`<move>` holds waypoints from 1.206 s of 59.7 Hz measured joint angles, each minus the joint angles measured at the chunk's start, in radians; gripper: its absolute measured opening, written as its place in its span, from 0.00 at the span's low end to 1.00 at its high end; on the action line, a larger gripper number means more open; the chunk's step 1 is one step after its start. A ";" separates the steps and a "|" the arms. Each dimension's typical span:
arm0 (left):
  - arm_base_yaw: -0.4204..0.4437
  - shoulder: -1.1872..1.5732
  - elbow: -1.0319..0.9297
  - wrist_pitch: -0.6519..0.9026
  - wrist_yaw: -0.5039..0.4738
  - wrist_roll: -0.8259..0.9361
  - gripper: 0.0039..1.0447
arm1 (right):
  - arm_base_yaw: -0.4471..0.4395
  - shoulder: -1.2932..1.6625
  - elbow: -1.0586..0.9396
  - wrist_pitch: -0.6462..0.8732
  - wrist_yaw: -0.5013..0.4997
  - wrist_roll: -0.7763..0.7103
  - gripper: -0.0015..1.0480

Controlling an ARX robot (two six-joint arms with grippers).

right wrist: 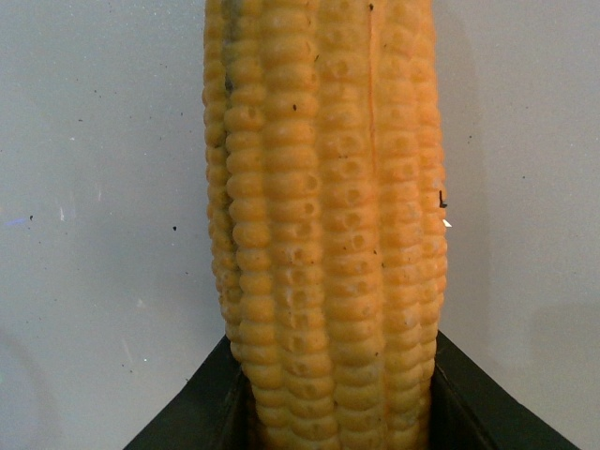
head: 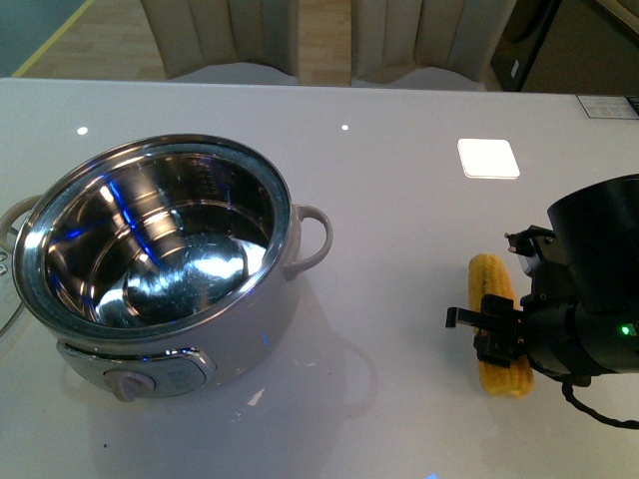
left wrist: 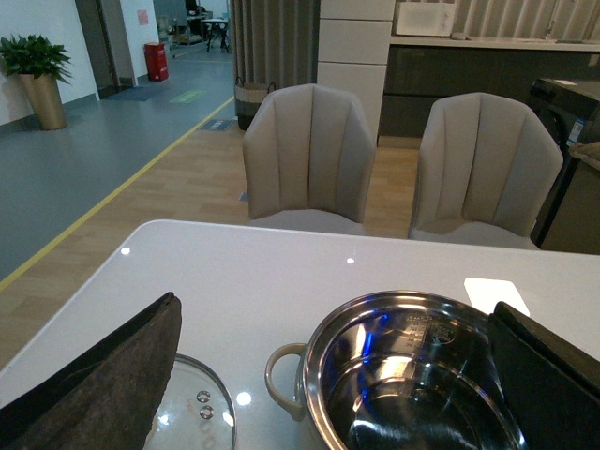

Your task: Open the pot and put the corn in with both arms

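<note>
The right arm's fingers [right wrist: 202,412] sit tight against both flanks of the corn [right wrist: 328,225], and they look closed on it around its middle. In the front view the cob lies flat on the counter [head: 399,180], well apart from the pot [head: 160,269], at about 4 o'clock from it. The left arm's fingers [left wrist: 103,375] are spread wide and hold nothing, held high and back from the pot. The glass lid [left wrist: 192,408] rests on the counter at the pot's 9 o'clock, so the steel bowl is already open.

The step in hand appears to be lifting the cob. Because the grip sits near the cob's middle, neither end should droop much. A straight lift before any sideways travel would keep it from dragging. The carry towards 10 o'clock should clear the rim and the near loop handle. The cob should be lowered well inside the bowl before release, since a smooth cob dropped on steel could bounce or roll.
</note>
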 joint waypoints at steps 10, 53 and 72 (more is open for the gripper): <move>0.000 0.000 0.000 0.000 0.000 0.000 0.93 | -0.006 -0.064 -0.056 -0.001 -0.014 -0.014 0.26; 0.000 0.000 0.000 0.000 0.000 0.000 0.93 | 0.147 -0.618 -0.059 -0.220 -0.159 0.037 0.22; 0.000 0.000 0.000 0.000 0.000 0.000 0.93 | 0.275 -0.541 0.114 -0.251 -0.153 0.137 0.22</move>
